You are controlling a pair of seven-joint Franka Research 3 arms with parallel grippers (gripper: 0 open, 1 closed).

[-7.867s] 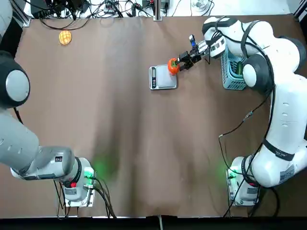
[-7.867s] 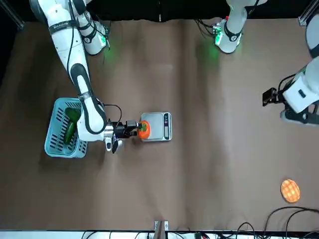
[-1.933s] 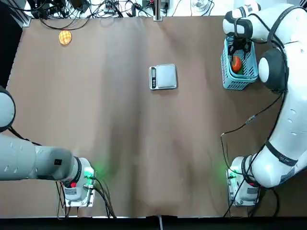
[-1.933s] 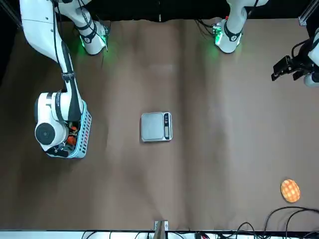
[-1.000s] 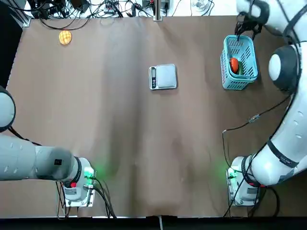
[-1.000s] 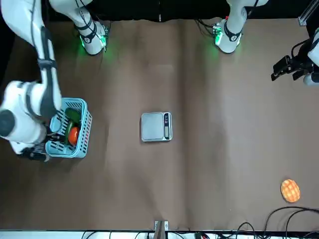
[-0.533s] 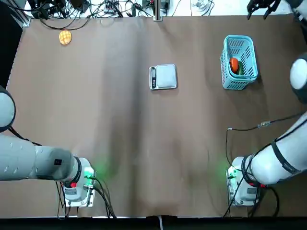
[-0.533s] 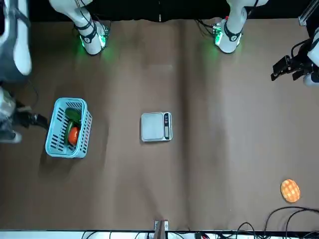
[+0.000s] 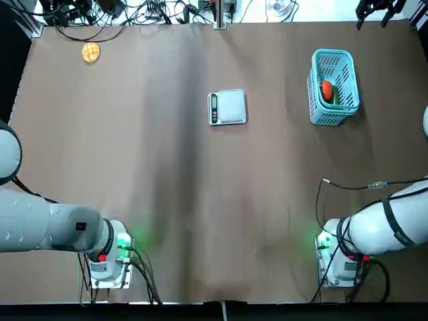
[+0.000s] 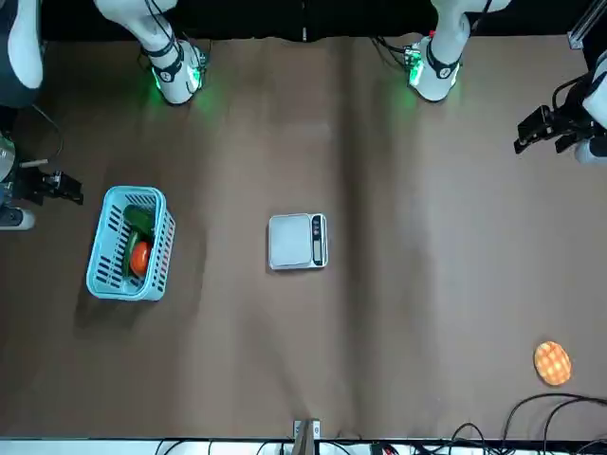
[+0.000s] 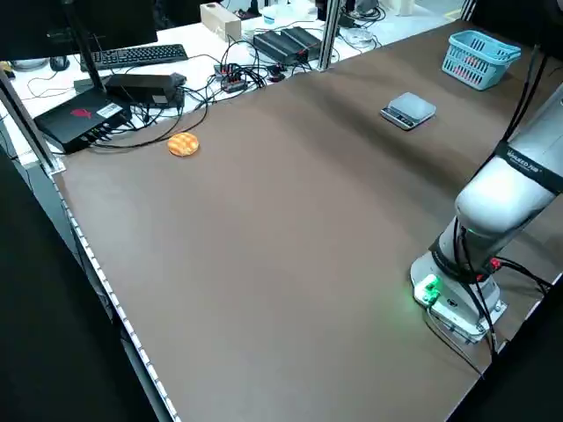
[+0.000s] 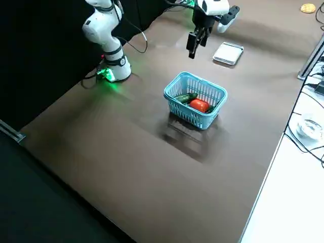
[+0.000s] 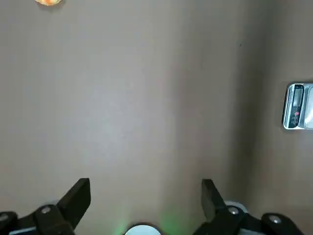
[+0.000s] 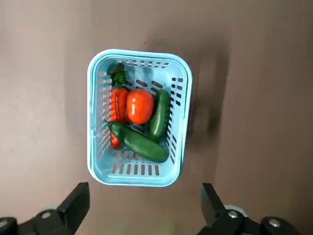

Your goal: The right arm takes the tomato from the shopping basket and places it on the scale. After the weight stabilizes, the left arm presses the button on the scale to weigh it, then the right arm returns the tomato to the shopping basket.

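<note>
The tomato lies in the light-blue shopping basket among green vegetables, free of any gripper; it also shows in the top view as tomato inside the basket. My right gripper hangs open and empty high above the basket, by the table's far right corner. The scale stands bare at mid-table, and its dark display strip holds a tiny button that barely shows. My left gripper is open, raised far off at the robot's left side.
A flat orange waffle-like disc lies at the far left corner. Two green vegetables and a carrot share the basket. Cables run along the far edge. Both green-lit arm bases sit at the near edge.
The right gripper let the tomato go in the basket, then rose and drew back past the far right corner. The scale stands bare. The left arm stays still.
</note>
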